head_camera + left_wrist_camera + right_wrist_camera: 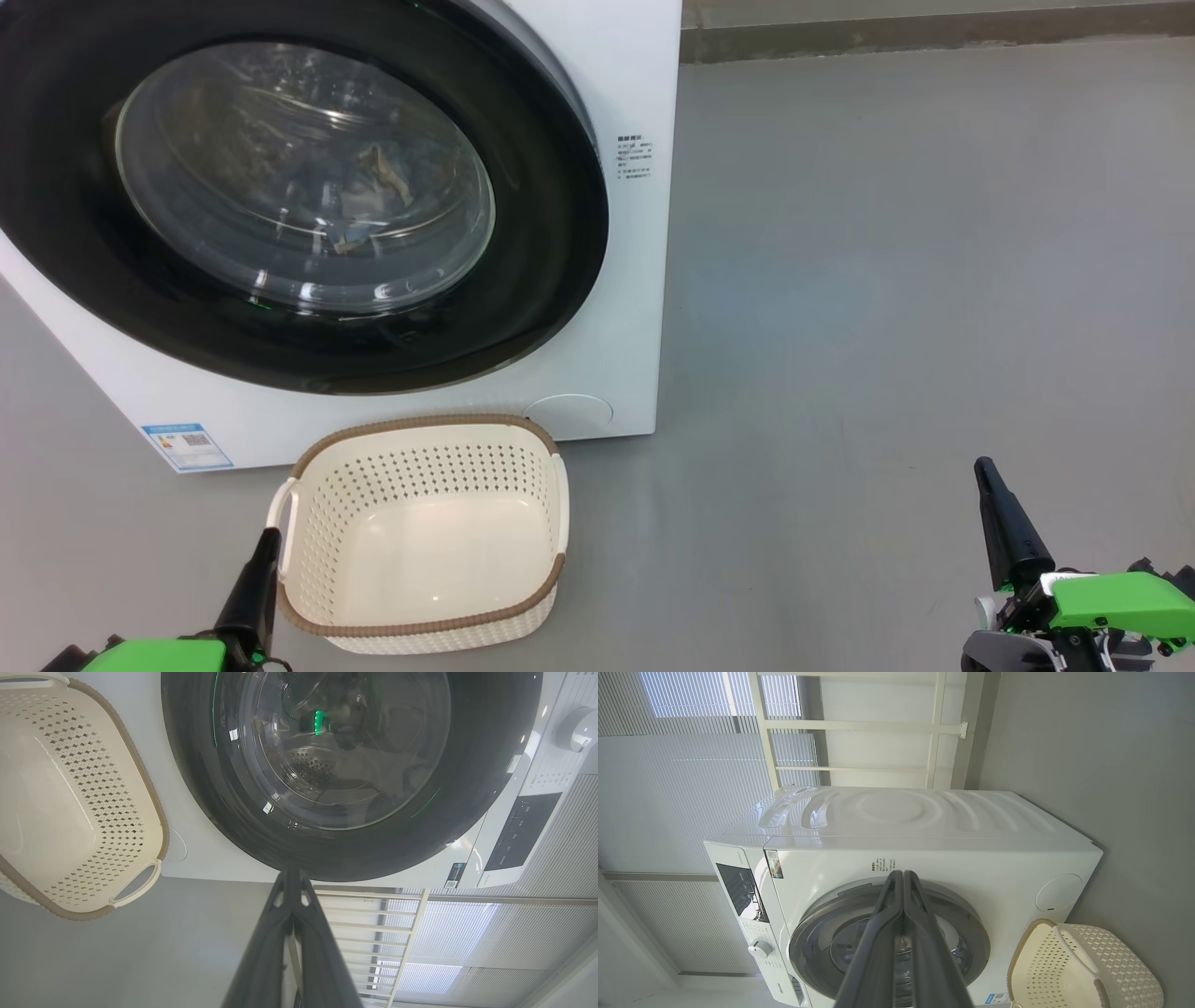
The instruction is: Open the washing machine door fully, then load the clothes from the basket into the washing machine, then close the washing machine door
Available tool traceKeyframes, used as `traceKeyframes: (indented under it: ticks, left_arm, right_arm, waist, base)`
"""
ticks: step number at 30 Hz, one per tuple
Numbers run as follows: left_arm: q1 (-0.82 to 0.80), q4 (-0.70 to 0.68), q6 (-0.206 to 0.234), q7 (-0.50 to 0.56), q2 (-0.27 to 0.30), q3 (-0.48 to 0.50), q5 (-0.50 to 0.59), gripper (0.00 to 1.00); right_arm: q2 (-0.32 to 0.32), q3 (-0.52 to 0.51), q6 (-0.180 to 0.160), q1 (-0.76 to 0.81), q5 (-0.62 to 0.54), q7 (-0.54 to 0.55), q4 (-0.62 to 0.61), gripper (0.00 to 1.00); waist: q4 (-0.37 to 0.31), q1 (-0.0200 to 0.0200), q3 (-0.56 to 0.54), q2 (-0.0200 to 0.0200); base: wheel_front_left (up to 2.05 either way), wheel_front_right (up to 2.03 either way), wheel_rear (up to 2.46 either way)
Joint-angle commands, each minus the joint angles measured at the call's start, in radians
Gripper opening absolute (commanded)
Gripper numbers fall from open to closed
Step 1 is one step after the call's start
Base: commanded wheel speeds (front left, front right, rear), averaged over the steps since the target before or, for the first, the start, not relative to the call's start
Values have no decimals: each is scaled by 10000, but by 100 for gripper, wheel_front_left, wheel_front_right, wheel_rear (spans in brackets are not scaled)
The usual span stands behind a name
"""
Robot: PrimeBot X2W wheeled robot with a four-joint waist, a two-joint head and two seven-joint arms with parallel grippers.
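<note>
Left gripper (269, 539) and right gripper (984, 467) closed, empty; washing machine door (308, 177) perhaps unlatched, could swing onto the near basket (420, 476).

My left gripper (270, 537) is pinched tight, its two dark fingers (261, 952) flat against each other with nothing between them, tips leaning toward my right. My right gripper (983, 467) is pinched the same way, empty, tips leaning left. Its green wrist (1120, 597) sits just behind the finger bases.
</note>
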Motion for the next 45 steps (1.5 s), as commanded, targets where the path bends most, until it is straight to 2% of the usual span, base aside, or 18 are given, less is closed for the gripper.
traceKeyframes:
  ticks: [1,45]
  left_arm:
    - [-422,-292,-19,29,123,348,-85,0]
    - [-421,-292,-19,28,123,347,-86,0]
  right_arm:
    - [-33,231,16,-102,43,77,-301,0]
    - [-33,233,16,-102,44,76,-301,0]
  waist:
    - [0,0,0,-1]
    - [0,0,0,-1]
  base:
    - [0,0,0]
    - [0,0,0]
